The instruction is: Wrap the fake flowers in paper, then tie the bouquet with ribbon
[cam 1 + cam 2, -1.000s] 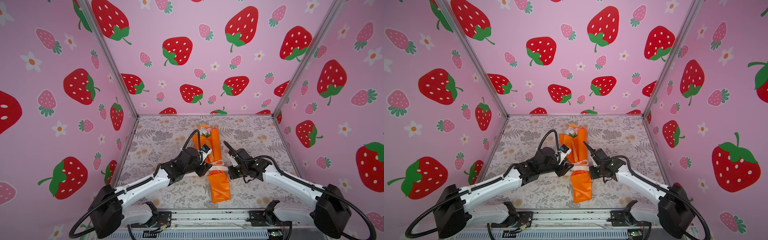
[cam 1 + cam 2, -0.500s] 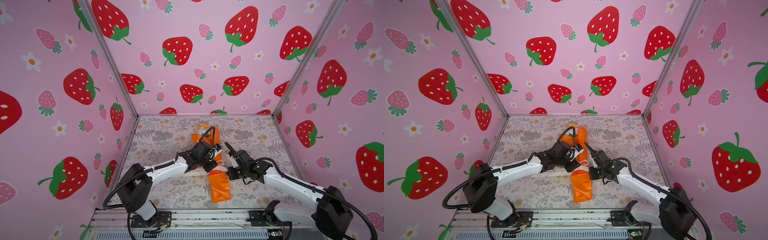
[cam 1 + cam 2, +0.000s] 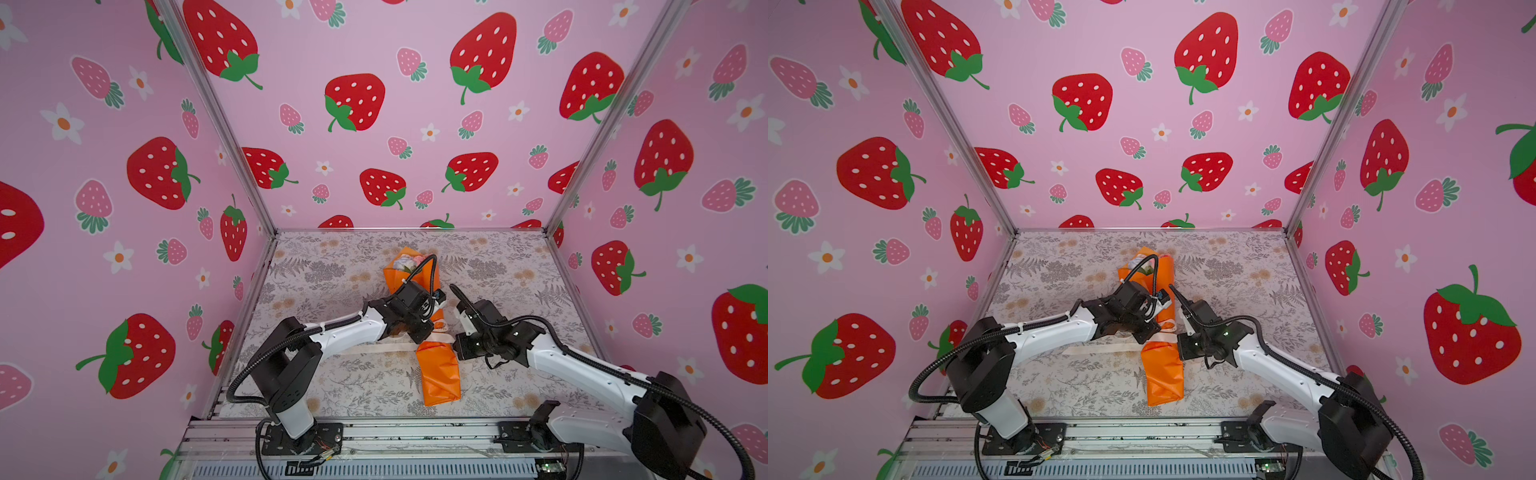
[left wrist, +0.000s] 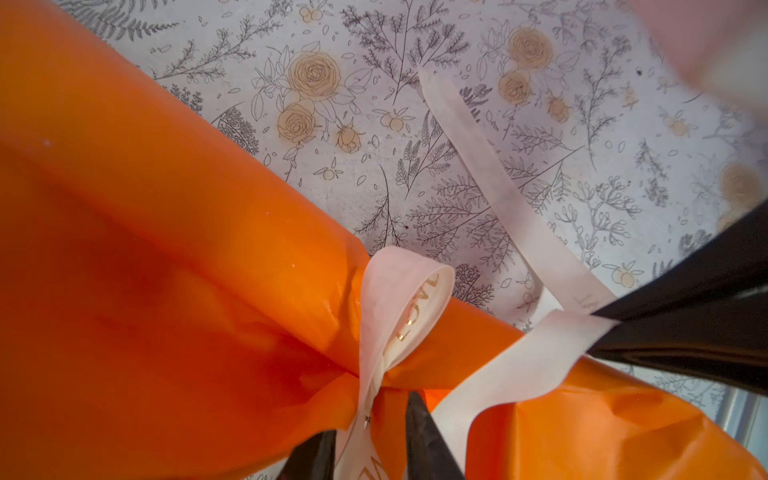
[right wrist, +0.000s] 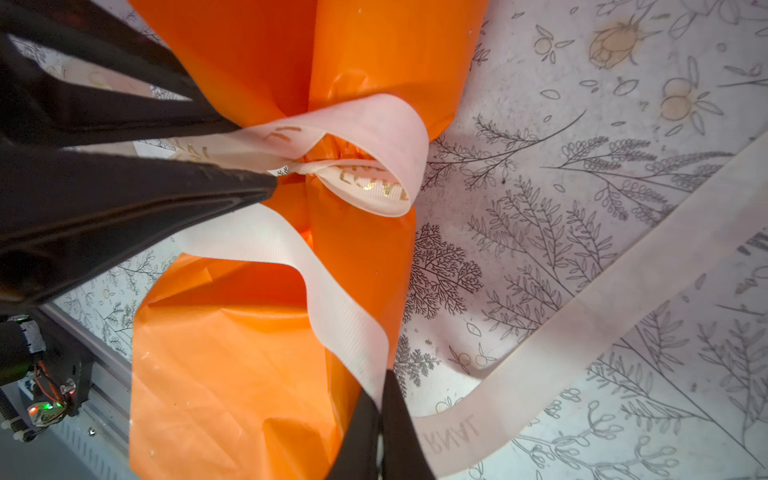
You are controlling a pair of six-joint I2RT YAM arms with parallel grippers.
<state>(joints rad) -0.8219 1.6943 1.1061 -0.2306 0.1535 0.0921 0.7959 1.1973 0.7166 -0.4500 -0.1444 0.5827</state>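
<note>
The bouquet of fake flowers [image 3: 440, 374] [image 3: 1163, 374] lies along the floral mat in orange paper, its pale blooms [image 3: 409, 264] at the far end. A cream ribbon [image 4: 399, 299] [image 5: 374, 124] cinches its waist in a loop, and one tail [image 3: 374, 348] trails left. My left gripper [image 4: 370, 415] [image 3: 434, 330] [image 5: 255, 153] sits over the waist. Its fingers are a little apart, with a ribbon strand between them. My right gripper [image 5: 380, 390] [image 4: 606, 322] [image 3: 451, 340] is shut on the other strand, just right of the waist.
The floral mat [image 3: 332, 270] covers the floor between strawberry-print walls [image 3: 124, 249] on three sides. A metal rail [image 3: 395, 432] with both arm bases runs along the front edge. A long ribbon tail [image 5: 602, 311] lies across the mat beside the bouquet.
My left arm has lowered over the bouquet's waist, and its jaws have narrowed around the ribbon. The right gripper has kept its hold and place.
</note>
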